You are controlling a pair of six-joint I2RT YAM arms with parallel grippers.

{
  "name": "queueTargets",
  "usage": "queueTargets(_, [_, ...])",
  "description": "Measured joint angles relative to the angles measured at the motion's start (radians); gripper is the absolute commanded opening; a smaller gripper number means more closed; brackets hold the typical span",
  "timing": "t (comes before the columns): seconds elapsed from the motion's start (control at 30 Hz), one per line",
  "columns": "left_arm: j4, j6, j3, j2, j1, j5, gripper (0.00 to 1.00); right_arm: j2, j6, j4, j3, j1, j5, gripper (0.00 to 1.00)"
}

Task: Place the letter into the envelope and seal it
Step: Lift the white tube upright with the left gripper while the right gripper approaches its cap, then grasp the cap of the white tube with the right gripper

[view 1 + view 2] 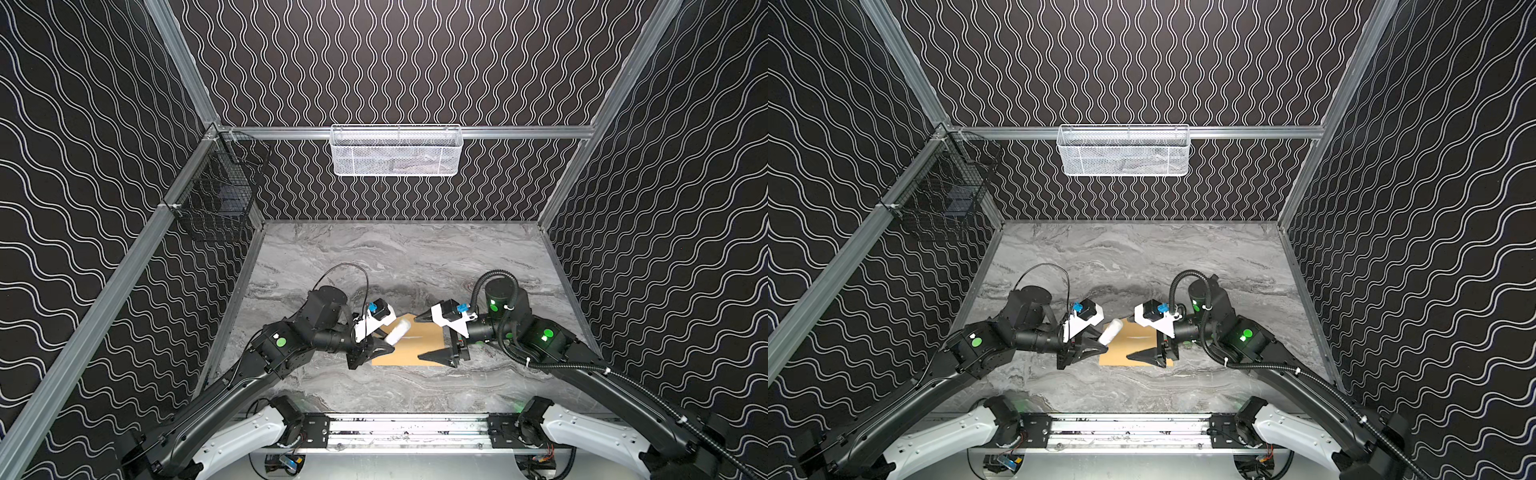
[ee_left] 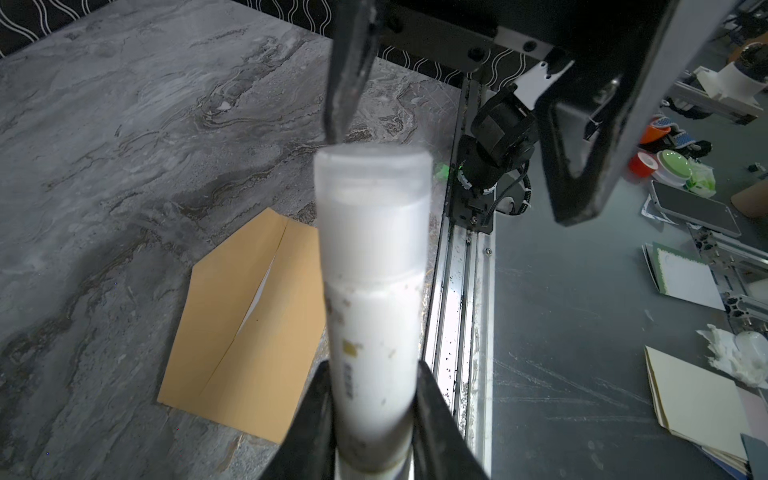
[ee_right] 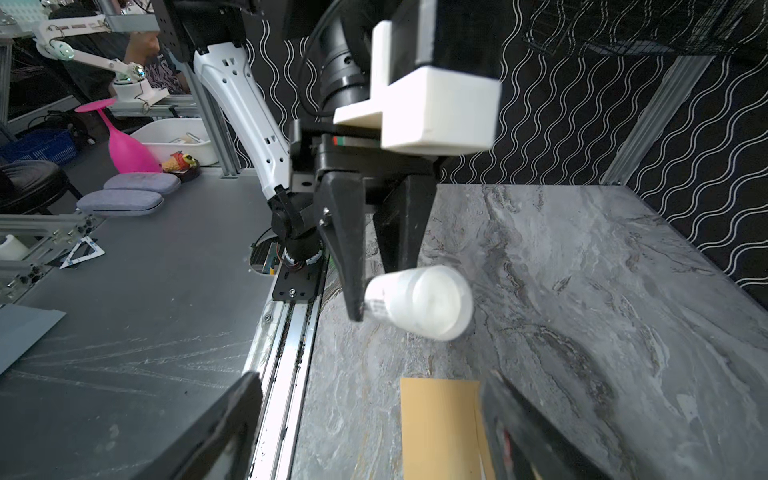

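The tan envelope (image 1: 409,351) (image 1: 1129,347) lies flat on the marble table between my two grippers, its flap folded open. In the left wrist view the envelope (image 2: 232,332) shows a thin white sliver along its mouth, the letter (image 2: 259,291), tucked inside. My left gripper (image 1: 386,343) (image 2: 374,415) is shut on a white cylinder (image 1: 397,331) (image 2: 374,270) (image 3: 419,301), held tilted above the envelope's left end. Over the right end of the envelope (image 3: 440,428) hangs my right gripper (image 1: 419,338) (image 3: 372,376), jaws wide open, with nothing between its fingers.
A white mesh basket (image 1: 397,149) hangs on the back wall and a black wire basket (image 1: 216,199) on the left wall. A metal rail (image 1: 407,432) runs along the table's front edge. Patterned walls enclose the marble tabletop (image 1: 415,257).
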Motion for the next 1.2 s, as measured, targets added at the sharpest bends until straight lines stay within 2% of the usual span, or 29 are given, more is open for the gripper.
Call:
queueTargets(0.27, [0.008,0.026,-0.006,-0.013,-0.005,0.015,0.00,0.132,0.037,0.003,0.090,0.011,-0.073,0.61])
queueTargets(0.47, [0.008,0.030,-0.008,-0.016,-0.006,0.011,0.00,0.150,0.044,-0.008,0.131,0.032,-0.120,0.53])
queueTargets(0.6, [0.004,0.048,-0.005,-0.003,-0.008,0.011,0.00,0.166,0.050,-0.008,0.135,0.034,-0.121,0.45])
queueTargets(0.77, [-0.002,0.050,-0.003,-0.006,-0.013,0.011,0.00,0.196,0.051,-0.010,0.151,0.039,-0.119,0.26])
queueTargets(1.0, [-0.009,0.052,-0.003,-0.013,-0.015,-0.001,0.00,0.205,0.049,-0.015,0.158,0.039,-0.124,0.16])
queueTargets(1.03, [-0.009,0.052,-0.003,-0.014,-0.015,-0.001,0.07,0.204,0.050,-0.016,0.157,0.039,-0.124,0.16])
queueTargets(1.2, [-0.003,0.047,-0.007,-0.037,-0.019,-0.029,0.58,0.191,0.066,-0.003,0.143,0.041,-0.122,0.15])
